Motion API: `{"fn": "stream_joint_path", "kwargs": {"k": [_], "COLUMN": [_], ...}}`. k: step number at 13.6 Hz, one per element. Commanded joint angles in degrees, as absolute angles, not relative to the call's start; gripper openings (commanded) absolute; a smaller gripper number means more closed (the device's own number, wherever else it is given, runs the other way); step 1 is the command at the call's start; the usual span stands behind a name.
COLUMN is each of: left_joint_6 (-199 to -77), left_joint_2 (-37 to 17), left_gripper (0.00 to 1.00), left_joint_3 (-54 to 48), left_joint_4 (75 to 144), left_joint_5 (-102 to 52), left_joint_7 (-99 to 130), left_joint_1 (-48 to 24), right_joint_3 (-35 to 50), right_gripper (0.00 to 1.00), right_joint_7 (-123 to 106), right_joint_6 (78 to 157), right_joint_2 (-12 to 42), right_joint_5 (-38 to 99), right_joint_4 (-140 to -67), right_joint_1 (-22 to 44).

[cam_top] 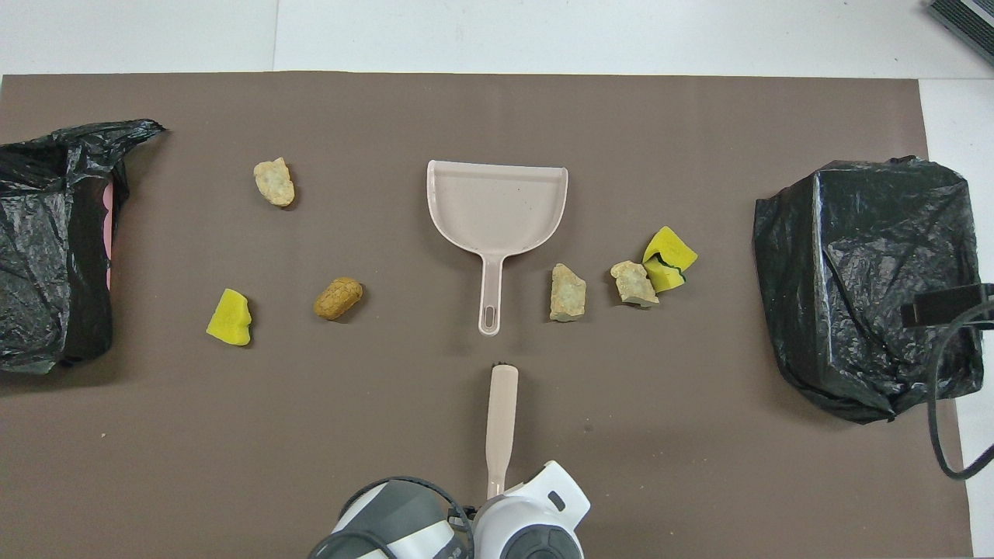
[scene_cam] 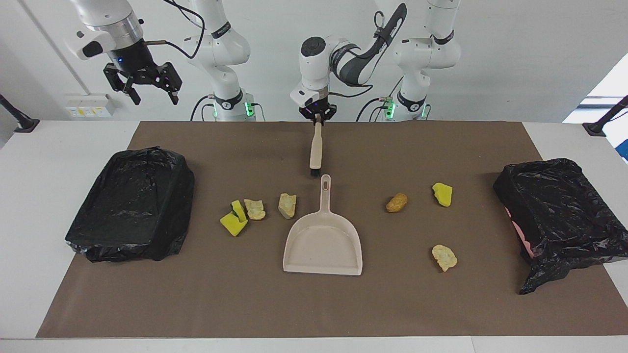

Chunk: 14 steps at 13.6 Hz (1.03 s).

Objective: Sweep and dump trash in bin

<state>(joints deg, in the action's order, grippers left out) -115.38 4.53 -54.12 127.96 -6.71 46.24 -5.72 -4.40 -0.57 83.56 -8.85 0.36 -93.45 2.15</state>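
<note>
Beige brush (scene_cam: 315, 149) hangs from the left gripper (scene_cam: 318, 116), which is clamped on the tip of its handle, bristles just above the dustpan (scene_cam: 323, 239) handle's end. All six trash scraps (scene_cam: 287, 205) lie on the mat beside the dustpan, three toward each arm's end. So far up the handle, the brush may pivot when it sweeps. The right gripper (scene_cam: 142, 87) waits spread, high above the black bin (scene_cam: 130, 203).

One high camera faces the robots; another looks steeply down; both share the brown mat (scene_cam: 314, 304).
</note>
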Motion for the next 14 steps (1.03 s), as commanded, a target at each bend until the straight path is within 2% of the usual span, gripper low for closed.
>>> {"fn": "stream_joint_path", "kwargs": {"k": [1, 4, 6, 12, 14], "left_joint_6": [-107.5, -104.9, -105.7, -112.8, -113.1], "left_joint_2": [13.3, 17.7, 17.5, 12.1, 8.4], "left_gripper": [0.00, 0.00, 0.00, 0.00, 0.00], "left_joint_3": [-48.4, -38.4, -33.1, -19.6, -15.3], "left_joint_4": [128.4, 128.4, 128.3, 127.4, 123.5], "left_joint_5": [-6.9, -6.9, -5.9, 0.9, 3.4], "left_joint_7": [40.0, 35.3, 34.5, 18.1, 9.4], "left_joint_1": [-6.9, -7.0, -6.8, -6.1, -6.0], "right_joint_3": [-4.4, -4.4, -4.0, -2.0, -2.0], "right_gripper": [1.00, 1.00, 1.00, 1.00, 1.00], "right_joint_7": [-0.4, -0.3, 1.1, 14.8, 23.0], "right_joint_6": [82.4, 82.4, 82.2, 93.0, 96.5], "right_joint_2": [-9.1, -9.1, -9.0, 0.1, 5.7], "right_joint_5": [1.7, 1.7, 1.1, 2.0, 2.1], "right_joint_4": [-93.3, -93.5, -94.0, -93.3, -91.5], "right_joint_1": [1.9, 2.0, 2.3, 11.9, 17.6]}}
